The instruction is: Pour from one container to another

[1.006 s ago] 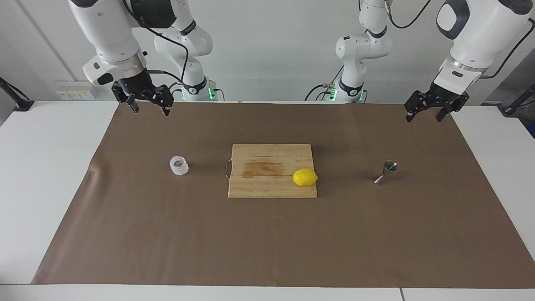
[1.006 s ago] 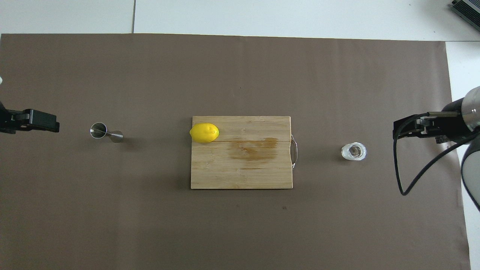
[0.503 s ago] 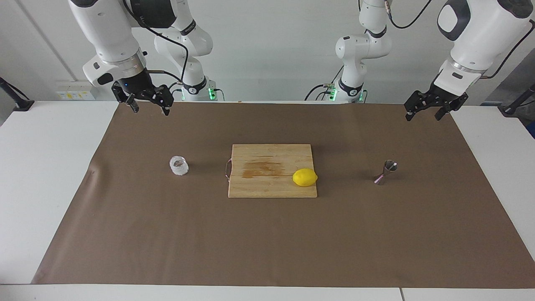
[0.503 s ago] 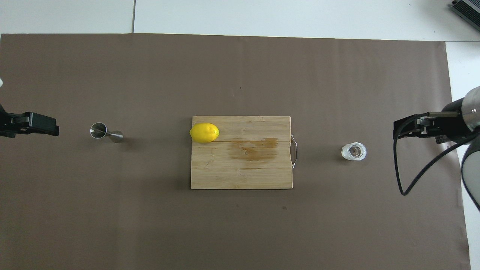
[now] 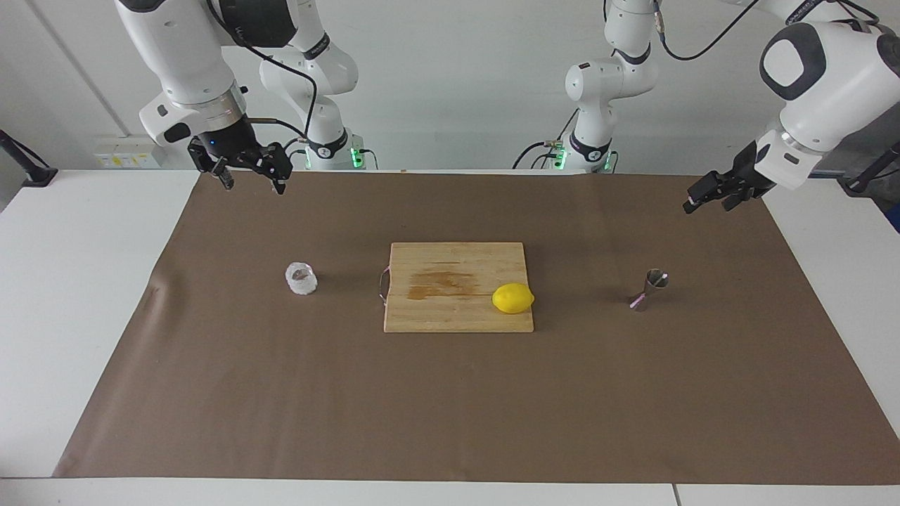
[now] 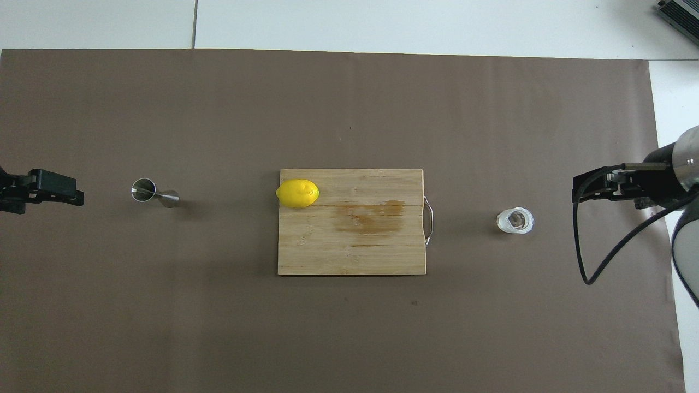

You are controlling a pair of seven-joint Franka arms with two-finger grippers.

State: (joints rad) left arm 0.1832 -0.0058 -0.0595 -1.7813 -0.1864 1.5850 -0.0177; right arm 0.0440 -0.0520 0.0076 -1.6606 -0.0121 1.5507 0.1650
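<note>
Out over the table, both arms hung in the air with nothing in them. The right gripper (image 5: 251, 180) was over the edge of the brown mat (image 5: 450, 393) at its own end, its fingers spread apart and empty. The left gripper (image 5: 710, 202) was over the mat's edge at the other end, tilted sideways, its fingers likewise spread with nothing between them.

Between the grippers, three things lay in a rough row across the mat. The clear glass cup (image 5: 301, 278) with the bumpy wall stood upright toward the right arm's end, well apart from that gripper. The wooden cutting board (image 5: 450, 281) lay in the middle, a brownish stain on it and its wire handle turned toward the cup. The lemon (image 5: 512, 298) rested on the board at the corner farthest from the robots, on the jigger's side. The steel jigger (image 5: 650, 289) stood on the mat toward the left arm's end, clear of everything.
</note>
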